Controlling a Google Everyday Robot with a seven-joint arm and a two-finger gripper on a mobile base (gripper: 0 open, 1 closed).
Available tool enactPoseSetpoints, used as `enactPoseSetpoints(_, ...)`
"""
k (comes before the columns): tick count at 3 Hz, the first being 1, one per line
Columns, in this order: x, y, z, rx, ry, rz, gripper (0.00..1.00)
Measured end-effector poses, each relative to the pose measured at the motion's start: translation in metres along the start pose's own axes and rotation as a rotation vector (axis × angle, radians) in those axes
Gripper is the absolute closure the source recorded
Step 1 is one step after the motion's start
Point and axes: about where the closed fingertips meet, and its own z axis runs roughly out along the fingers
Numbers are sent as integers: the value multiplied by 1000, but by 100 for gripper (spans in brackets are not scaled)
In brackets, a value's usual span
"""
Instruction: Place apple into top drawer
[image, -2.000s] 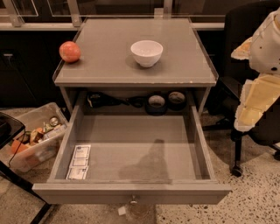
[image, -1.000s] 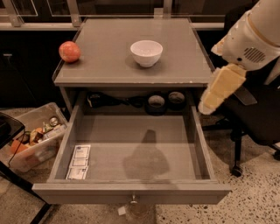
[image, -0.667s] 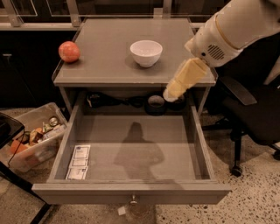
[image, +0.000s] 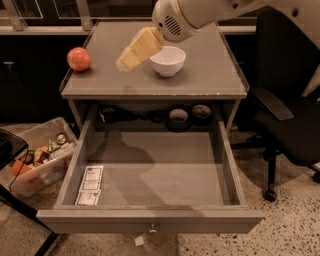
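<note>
Tool (image: 123, 63): above worktop (image: 210, 75), just left of white bowl (image: 167, 60).
Apple (image: 79, 59): on worktop, well left of white bowl, apart from tool.
Top drawer (image: 165, 170): open, below white bowl.

Above table (image: 210, 75), jaws between apple (image: 79, 59) and bowl (image: 167, 61).

- The gripper (image: 128, 57) hangs over the worktop (image: 205, 75) between apple and bowl, clad in a cream, matt, plastic-looking shell.
- Worktop: grey, smooth, dull finish, a faint sheen along the front edge.
- The apple (image: 79, 59): reddish-orange skin with a pale mottled shine.
- White bowl (image: 168, 60): smooth and glossy.
- Top drawer (image: 165, 170): matt grey panels, flat floor.
- Packets (image: 90, 186) in its corner: white, printed, paper-like.
- Clear plastic bin (image: 37, 167): translucent.
- Floor (image: 285, 225): speckled stone.
</note>
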Motion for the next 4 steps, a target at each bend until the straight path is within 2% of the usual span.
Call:
enactPoseSetpoints(2,1,-3,1,17,-14,21,0)
enactPoseSetpoints(3,3,-27,35,46,-56,57,0)
enactPoseSetpoints(4,-6,-57,88,53,-124,66,0)
